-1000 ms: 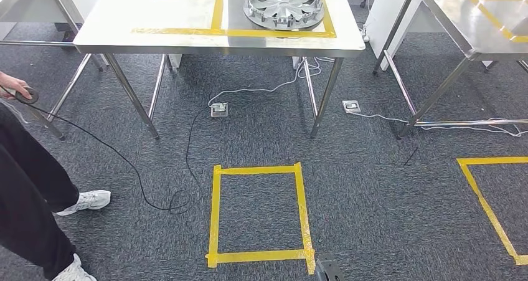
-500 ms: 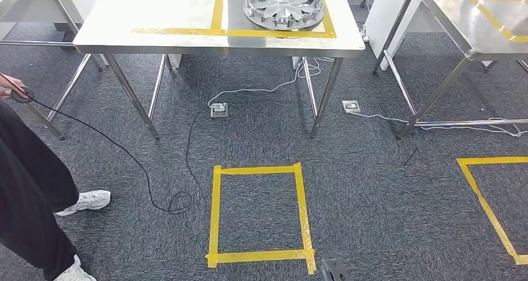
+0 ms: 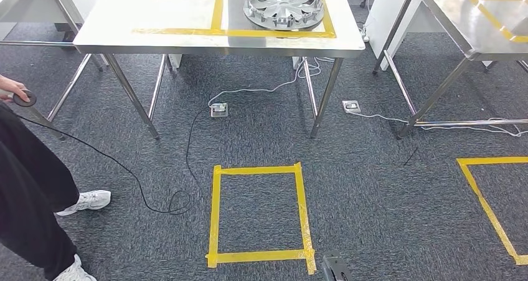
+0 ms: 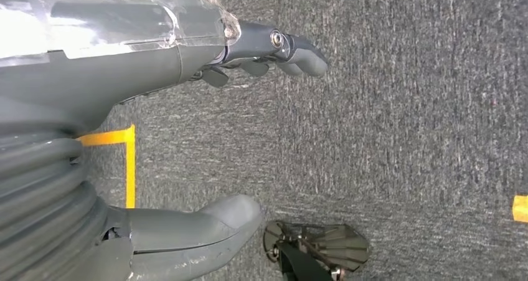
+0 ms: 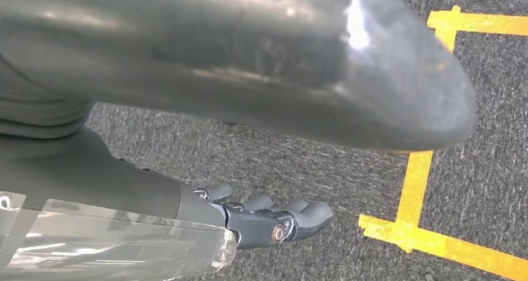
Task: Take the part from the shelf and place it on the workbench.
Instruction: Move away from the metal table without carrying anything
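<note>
The left hand (image 4: 187, 138) hangs over the grey carpet (image 3: 261, 125) with thumb and fingers apart and nothing between them, and the right hand (image 5: 205, 231) hangs the same way, fingers loosely spread and holding nothing. The part (image 3: 284, 5), a silver spoked wheel-like disc, lies flat on the steel table (image 3: 112, 25) ahead, inside a yellow-taped square (image 3: 280, 33) on its top. Over the last second the table, the part and the taped floor square (image 3: 258, 214) have kept their places in the head view, so the robot seems to be standing still; the person (image 3: 28, 187) at the left has shifted, the hand with the round black object on a cable (image 3: 25, 98) dipping and coming back. With the part lying on the table and both hands free, the task looks either done or not yet begun; which surface this table is, I cannot tell.
</note>
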`<state>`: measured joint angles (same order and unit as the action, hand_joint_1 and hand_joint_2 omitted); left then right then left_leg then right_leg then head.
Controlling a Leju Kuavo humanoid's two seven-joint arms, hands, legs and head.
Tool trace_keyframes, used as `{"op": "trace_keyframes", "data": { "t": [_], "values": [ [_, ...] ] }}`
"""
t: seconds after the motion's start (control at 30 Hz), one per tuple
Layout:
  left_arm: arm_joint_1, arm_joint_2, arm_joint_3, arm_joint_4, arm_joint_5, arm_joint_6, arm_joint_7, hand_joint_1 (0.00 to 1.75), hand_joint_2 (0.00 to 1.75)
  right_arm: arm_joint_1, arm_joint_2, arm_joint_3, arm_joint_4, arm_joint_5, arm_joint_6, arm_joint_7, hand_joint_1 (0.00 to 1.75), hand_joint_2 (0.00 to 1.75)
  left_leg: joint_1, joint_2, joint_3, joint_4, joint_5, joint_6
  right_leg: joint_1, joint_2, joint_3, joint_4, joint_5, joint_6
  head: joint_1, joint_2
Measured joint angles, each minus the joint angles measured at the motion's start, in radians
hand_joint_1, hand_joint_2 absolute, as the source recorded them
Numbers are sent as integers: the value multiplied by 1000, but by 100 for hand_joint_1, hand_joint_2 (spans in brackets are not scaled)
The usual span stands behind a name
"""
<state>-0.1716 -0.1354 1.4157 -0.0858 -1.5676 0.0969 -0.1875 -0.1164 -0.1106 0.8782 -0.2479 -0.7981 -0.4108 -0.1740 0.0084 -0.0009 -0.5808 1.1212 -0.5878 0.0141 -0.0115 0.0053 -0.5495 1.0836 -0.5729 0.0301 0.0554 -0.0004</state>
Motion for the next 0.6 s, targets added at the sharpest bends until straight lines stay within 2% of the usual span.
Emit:
{"op": "trace_keyframes", "data": {
  "t": [0.23,0.37,0.6],
  "values": [
    [0,-1,0,0,3,-2,-11,0,175,-1,3,9,-2,6,5,0,0,0,0,0,1,-1,0,1,0,0,0,-1,0,0,0,0],
    [0,-3,0,0,2,-2,-15,0,175,-1,3,10,-2,6,9,0,0,175,0,0,1,-2,1,1,0,0,1,-2,0,0,0,0],
    [0,-3,0,0,0,-2,-15,0,175,2,3,11,-2,2,10,-1,0,175,0,0,1,-2,1,1,0,0,1,-2,0,0,0,0]
  ]
}}
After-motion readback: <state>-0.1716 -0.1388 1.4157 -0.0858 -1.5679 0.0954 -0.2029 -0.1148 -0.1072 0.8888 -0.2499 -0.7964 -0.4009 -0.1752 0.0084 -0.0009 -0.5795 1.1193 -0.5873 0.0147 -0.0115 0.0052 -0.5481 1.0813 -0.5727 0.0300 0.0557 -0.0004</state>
